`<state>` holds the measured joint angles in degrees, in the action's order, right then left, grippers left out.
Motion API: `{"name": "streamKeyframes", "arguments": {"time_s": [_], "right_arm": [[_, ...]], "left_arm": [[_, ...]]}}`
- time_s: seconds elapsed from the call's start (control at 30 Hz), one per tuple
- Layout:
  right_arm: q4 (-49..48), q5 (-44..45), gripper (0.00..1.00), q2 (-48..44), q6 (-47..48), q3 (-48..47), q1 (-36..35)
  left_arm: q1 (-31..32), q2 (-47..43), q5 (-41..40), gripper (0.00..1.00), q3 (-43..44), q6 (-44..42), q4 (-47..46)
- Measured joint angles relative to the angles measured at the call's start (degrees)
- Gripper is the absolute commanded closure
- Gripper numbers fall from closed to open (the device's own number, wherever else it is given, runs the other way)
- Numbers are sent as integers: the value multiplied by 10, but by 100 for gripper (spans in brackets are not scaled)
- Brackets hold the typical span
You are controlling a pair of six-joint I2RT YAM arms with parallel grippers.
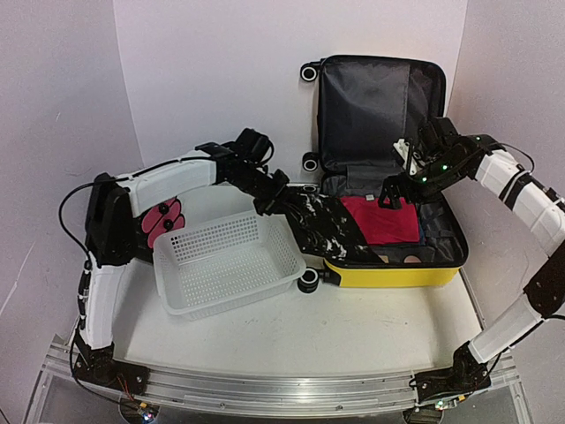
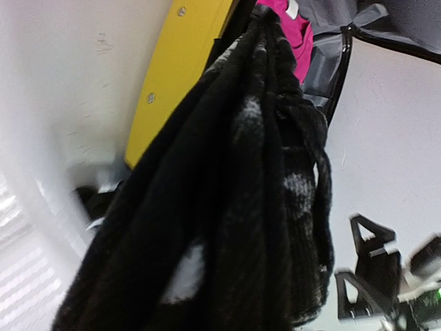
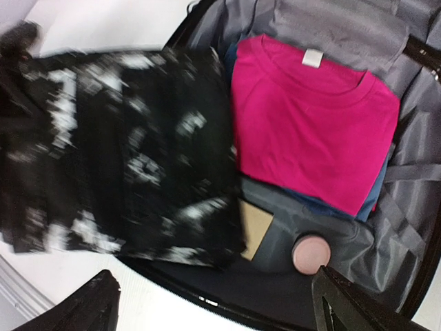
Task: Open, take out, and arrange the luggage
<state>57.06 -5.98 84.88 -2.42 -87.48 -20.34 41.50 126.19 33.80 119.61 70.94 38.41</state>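
Observation:
The yellow luggage [image 1: 397, 275] lies open, its grey-lined lid [image 1: 380, 97] standing against the back wall. A black-and-white patterned garment [image 1: 322, 225] stretches from the luggage's left edge up to my left gripper [image 1: 269, 201], which is shut on it. In the left wrist view that garment [image 2: 227, 207] covers the middle of the frame and hides the fingers. My right gripper [image 1: 391, 196] hovers open over a folded magenta shirt [image 3: 313, 117] inside the luggage. Its fingertips [image 3: 351, 303] stand far apart with nothing between them.
A white mesh basket [image 1: 225, 261] sits left of the luggage, under the left arm. A black case with pink round ends [image 1: 163, 221] lies behind it. Inside the luggage are a tan card [image 3: 256, 227], a pink round lid [image 3: 310, 252] and blue cloth [image 3: 372, 203].

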Motion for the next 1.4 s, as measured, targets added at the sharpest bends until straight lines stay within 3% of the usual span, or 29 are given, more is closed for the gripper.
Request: {"name": "streamKeyframes", "arguments": {"time_s": [0.43, 0.8, 1.07, 1.4], "right_arm": [[30, 0, 2, 9, -6, -5, -3], [40, 0, 2, 31, -6, -26, -3], [51, 3, 2, 40, -1, -44, -3], [64, 9, 2, 49, 3, -60, -3]], "left_arm": [[-55, -167, 7, 100, -118, -87, 83], [-122, -281, 19, 100, -289, -176, 122], [-150, -295, 9, 100, -339, -262, 147], [-157, -295, -46, 100, -368, -311, 151]]}}
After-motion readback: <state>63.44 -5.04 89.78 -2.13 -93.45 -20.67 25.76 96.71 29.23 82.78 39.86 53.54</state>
